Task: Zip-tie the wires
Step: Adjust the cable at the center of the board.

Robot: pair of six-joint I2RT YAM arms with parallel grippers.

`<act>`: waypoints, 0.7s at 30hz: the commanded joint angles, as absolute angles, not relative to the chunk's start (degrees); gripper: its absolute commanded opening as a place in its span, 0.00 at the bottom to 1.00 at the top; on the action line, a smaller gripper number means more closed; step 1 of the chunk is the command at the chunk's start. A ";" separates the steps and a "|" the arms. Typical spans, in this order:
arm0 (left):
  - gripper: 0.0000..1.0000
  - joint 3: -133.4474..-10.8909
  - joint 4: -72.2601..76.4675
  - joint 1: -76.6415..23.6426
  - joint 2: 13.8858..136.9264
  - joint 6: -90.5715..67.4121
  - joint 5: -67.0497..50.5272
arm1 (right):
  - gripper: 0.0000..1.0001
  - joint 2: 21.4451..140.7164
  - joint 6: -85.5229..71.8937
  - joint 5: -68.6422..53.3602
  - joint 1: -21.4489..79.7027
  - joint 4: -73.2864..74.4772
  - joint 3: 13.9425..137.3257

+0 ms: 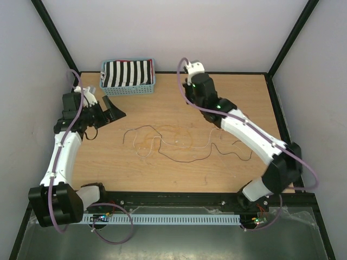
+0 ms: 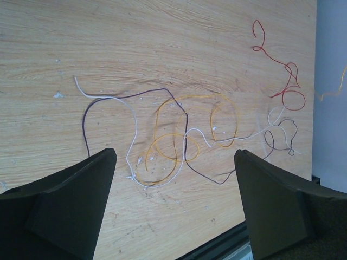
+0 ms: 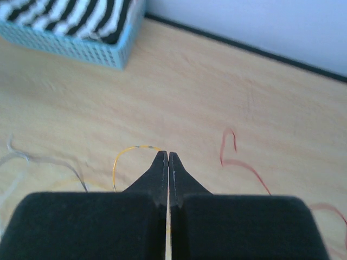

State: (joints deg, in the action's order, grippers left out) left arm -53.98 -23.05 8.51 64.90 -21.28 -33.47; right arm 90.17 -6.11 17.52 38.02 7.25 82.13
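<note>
right wrist view: right gripper (image 3: 168, 155) pressed together beside an orange strand (image 3: 135, 147), grip unclear; left gripper (image 2: 174, 157) spread above the wires (image 2: 185, 135) strewn across the table (image 1: 162, 103), so gather every strand into one bundle first.

Right gripper (image 3: 168, 156): black fingers (image 3: 159, 176) pressed together, only a hairline seam between them, tips high over the wooden desk (image 3: 179, 92). Wires (image 3: 135, 147) lie loose on it. An orange arc (image 3: 115, 165) ends right at the fingertips; pinched or not, unclear. Red strand (image 3: 222, 151) to the right, grey-white ones blurred at left. Blue basket (image 3: 81, 50) with striped cloth (image 3: 65, 16) top left.
</note>
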 commanded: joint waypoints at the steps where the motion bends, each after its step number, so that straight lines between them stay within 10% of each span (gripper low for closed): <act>1: 0.92 -53.09 -20.02 7.42 64.20 -21.77 -35.67 | 0.00 78.54 -6.57 21.27 38.36 15.19 71.94; 21: 0.92 -53.55 -18.53 -3.97 67.50 -22.75 -31.60 | 0.36 38.70 -23.12 44.34 38.36 25.91 37.86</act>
